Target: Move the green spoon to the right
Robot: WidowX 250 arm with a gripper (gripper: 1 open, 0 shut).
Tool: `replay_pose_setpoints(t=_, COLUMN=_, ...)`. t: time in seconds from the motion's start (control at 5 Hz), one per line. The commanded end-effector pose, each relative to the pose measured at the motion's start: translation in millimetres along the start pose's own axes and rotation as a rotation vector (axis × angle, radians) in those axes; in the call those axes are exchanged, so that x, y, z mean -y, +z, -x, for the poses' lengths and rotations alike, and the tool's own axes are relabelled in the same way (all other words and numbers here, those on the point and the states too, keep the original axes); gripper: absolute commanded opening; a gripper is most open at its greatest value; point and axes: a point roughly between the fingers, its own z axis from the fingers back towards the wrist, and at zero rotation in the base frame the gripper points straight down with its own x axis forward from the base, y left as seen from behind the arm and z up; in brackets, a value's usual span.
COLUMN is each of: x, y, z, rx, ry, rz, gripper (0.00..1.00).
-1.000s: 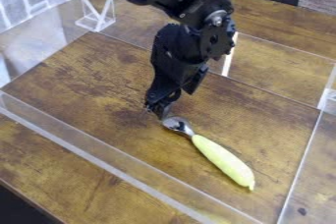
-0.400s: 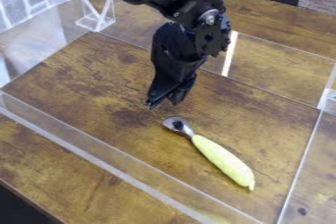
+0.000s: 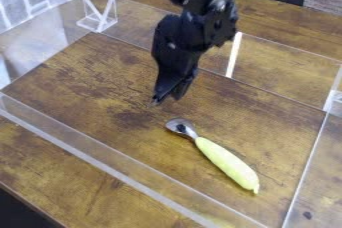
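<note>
Camera view: my fingers (image 3: pixel 162 96) are clenched empty, apart from the green spoon (image 3: pixel 214 154) lying near-right on the wooden surface (image 3: pixel 80 92). It's probably light, stiff plastic; I'd pinch the handle mid-length.

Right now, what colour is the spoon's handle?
Yellow-green. The spoon has a silvery bowl at its upper-left end; the only camera view shows it clearly.

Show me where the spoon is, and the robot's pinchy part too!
spoon (image 3: pixel 225 162): camera view, middle of its yellow-green handle.
gripper (image 3: pixel 162 97): camera view, tip where the jaws meet, shut and empty.
</note>
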Motion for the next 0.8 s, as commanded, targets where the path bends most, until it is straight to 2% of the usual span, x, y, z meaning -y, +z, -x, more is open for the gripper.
replay_pose_setpoints(t=0.0, x=26, y=30.1, z=-31.7, rx=0.038, ry=0.226, rz=0.041, gripper=0.00)
replay_pose_setpoints(t=0.2, x=25, y=27.5, z=-39.3, rx=0.068, ry=0.355, rz=0.003, gripper=0.00)
replay_pose_setpoints(t=0.6, x=25, y=15.2, z=-37.2, rx=0.097, ry=0.575, rz=-0.057, gripper=0.00)
